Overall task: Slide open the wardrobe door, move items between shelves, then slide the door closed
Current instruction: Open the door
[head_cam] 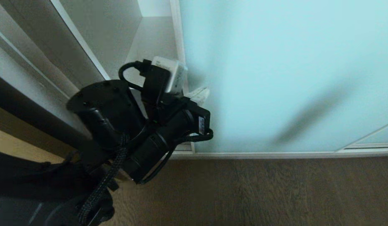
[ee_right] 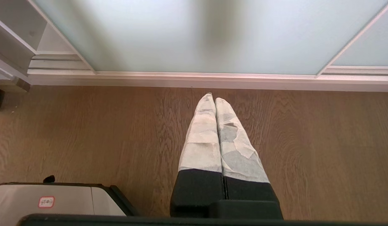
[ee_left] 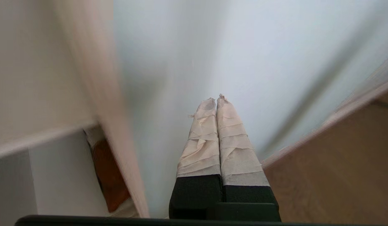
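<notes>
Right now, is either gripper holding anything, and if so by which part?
Nothing is held. The left gripper is shut and empty at the sliding wardrobe door edge; the right gripper is shut and empty above the wooden floor.

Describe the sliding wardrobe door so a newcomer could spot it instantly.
Above the brown wood floor stands the white wardrobe. The sliding wardrobe door is the tall frosted pale-blue glass panel, slim pale frame, right of the open white compartment.

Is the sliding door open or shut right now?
Partly open: left of the door edge, the wardrobe interior shows. The shut left gripper sits at that edge.
</notes>
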You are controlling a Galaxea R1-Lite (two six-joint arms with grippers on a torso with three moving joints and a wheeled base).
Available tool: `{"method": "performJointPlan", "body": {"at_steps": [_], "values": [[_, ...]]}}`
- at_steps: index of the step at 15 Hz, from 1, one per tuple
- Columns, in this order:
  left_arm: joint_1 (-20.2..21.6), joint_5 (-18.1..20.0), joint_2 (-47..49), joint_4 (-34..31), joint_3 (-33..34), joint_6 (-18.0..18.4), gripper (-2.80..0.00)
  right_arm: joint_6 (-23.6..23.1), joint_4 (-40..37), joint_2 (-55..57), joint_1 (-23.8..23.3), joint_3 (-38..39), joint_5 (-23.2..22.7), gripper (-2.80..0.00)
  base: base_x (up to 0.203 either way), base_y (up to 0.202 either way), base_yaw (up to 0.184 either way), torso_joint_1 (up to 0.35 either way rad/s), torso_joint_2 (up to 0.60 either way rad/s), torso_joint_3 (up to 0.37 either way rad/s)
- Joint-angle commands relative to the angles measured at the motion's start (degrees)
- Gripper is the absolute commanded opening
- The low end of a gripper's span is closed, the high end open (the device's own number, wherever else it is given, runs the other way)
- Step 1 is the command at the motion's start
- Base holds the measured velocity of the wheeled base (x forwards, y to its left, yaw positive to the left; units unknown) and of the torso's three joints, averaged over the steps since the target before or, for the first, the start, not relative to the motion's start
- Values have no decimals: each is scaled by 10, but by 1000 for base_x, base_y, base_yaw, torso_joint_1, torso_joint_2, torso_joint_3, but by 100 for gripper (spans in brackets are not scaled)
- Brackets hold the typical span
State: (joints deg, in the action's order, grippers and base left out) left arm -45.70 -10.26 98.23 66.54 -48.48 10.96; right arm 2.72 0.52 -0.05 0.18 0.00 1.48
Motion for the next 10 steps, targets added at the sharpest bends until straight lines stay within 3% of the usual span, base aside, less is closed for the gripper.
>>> {"method": "performJointPlan", "body": {"at_steps": [1, 4, 6, 10], "values": [[-10, -19, -92, -18, 11, -1, -280, 1, 0, 0, 0, 1, 0, -280, 0, 0, 0, 0, 0, 0], [7, -60, -136, -75, 14, -5, -280, 0, 0, 0, 0, 0, 0, -280, 0, 0, 0, 0, 0, 0], [26, -67, -99, -76, 6, -6, -280, 0, 0, 0, 0, 0, 0, -280, 0, 0, 0, 0, 0, 0], [61, -68, 22, -64, -105, -6, -280, 0, 0, 0, 0, 0, 0, -280, 0, 0, 0, 0, 0, 0]]}}
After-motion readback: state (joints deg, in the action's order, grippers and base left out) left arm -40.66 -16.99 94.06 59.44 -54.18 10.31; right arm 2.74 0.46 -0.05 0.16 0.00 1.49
